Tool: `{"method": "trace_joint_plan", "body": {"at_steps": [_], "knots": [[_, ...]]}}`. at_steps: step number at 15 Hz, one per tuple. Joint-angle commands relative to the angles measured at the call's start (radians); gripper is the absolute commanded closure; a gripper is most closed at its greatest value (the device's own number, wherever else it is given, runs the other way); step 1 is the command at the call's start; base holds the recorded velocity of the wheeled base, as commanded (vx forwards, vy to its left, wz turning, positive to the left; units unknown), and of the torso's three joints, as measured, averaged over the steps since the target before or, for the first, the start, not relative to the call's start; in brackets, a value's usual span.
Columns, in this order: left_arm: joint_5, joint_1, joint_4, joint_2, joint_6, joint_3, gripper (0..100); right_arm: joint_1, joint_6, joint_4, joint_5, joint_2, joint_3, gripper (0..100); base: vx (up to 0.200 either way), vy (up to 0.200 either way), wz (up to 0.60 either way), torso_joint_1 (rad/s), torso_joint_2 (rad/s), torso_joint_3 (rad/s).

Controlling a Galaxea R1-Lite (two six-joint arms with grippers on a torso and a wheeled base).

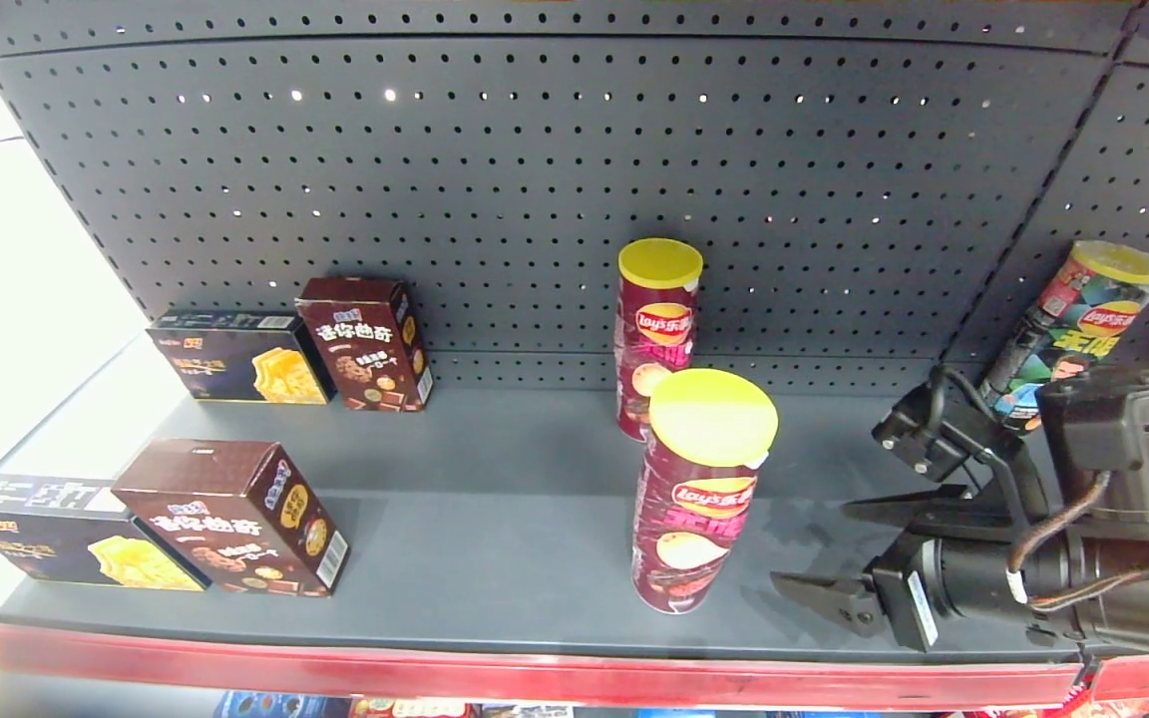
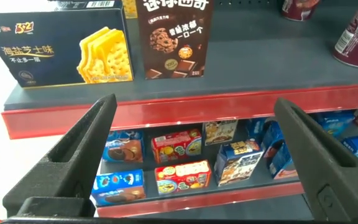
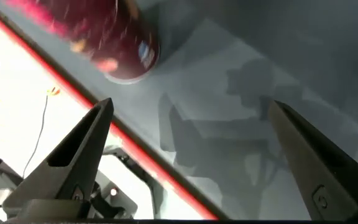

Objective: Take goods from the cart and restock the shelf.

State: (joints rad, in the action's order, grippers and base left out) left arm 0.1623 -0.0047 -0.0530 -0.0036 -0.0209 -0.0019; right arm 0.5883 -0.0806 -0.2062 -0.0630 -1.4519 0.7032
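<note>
We see the maroon cylindrical chip can (image 1: pixel 699 499), yellow lid, upright on the grey metal shelf (image 1: pixel 495 538), at 9 o'clock of the right gripper (image 1: pixel 839 550), outside its jaws, which gape empty. Jaws of the left gripper (image 2: pixel 196 106) are apart too.

shelf (image 1: pixel 495 519): matt metal | front can (image 1: pixel 696 499): glossy, plastic lid

At the right of the head view the right arm (image 1: pixel 1123 449) hides the lower part of the green can (image 1: pixel 1098 309). The front red can (image 1: pixel 699 499) covers the base of the rear red can (image 1: pixel 656 319).
</note>
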Motion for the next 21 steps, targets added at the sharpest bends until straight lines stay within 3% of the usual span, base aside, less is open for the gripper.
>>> {"method": "trace_joint_plan", "body": {"at_steps": [1, 3, 7, 9, 21], "knots": [[0.000, 0.000, -0.001, 0.004, -0.014, -0.001, 0, 0.002, 0.001, -0.001, 0.003, -0.061, 0.035, 0, 0.000, 0.000, 0.00, 0.000, 0.00, 0.000], [-0.001, 0.000, -0.002, 0.004, -0.042, -0.001, 0, 0.002, 0.001, -0.001, 0.003, -0.085, 0.059, 0, 0.000, 0.000, 0.00, 0.000, 0.00, 0.000], [0.000, 0.000, -0.002, 0.004, -0.048, -0.001, 0, 0.015, 0.001, -0.002, 0.009, -0.137, 0.105, 0, 0.000, 0.000, 0.00, 0.000, 0.00, 0.000], [-0.001, 0.000, -0.004, 0.004, -0.068, -0.001, 0, 0.019, 0.001, -0.004, 0.009, -0.146, 0.108, 0, 0.000, 0.000, 0.00, 0.000, 0.00, 0.000], [0.000, 0.000, -0.005, 0.004, -0.068, -0.001, 0, 0.041, 0.001, -0.019, 0.009, -0.176, 0.136, 0, 0.000, 0.000, 0.00, 0.000, 0.00, 0.000]]}}
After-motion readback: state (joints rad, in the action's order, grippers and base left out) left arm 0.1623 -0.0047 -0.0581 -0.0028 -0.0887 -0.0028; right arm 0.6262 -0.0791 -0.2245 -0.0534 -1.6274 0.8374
